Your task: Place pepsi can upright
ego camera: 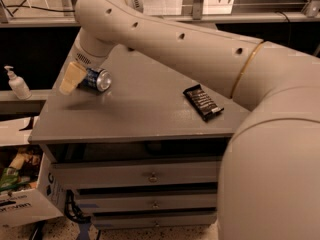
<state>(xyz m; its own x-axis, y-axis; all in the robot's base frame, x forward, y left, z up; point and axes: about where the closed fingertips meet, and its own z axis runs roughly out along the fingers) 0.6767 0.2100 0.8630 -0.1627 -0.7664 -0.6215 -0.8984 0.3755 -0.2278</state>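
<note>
The pepsi can (98,79) is dark blue with a silver end. It lies on its side near the left edge of the grey table top (145,119), its silver end facing the front right. My gripper (73,79) is at the can's left end, low over the table and touching or almost touching the can. Its cream-coloured tip hides the can's left part. The large white arm (190,49) reaches in from the right and fills the right side of the view.
A flat black candy bar (202,102) lies on the table's right part. A white pump bottle (17,84) stands on a ledge to the left. A cardboard box (20,194) sits on the floor at the lower left. Drawers (150,176) are under the table top.
</note>
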